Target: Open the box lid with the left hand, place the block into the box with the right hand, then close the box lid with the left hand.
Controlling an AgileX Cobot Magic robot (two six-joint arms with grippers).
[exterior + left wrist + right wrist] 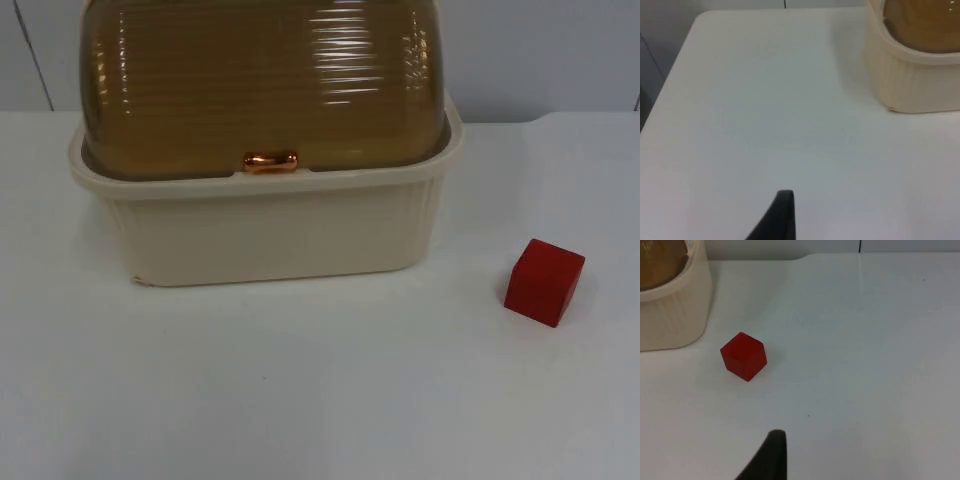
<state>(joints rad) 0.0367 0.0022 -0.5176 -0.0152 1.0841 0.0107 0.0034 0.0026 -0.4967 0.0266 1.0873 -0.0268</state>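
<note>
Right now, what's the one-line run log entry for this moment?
stage: not started | box: lid closed | block: on table, right of box | left gripper: moving | right gripper: facing block

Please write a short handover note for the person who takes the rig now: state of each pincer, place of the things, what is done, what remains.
Left pincer: above bare white table, left of the cream plastic box; moving.
Right pincer: over the table near the red cube block, not touching it.
Brown translucent ribbed lid is closed, its copper handle facing front. The block sits right of the box.
Done: nothing. Left: open lid, place block, close lid.
</note>
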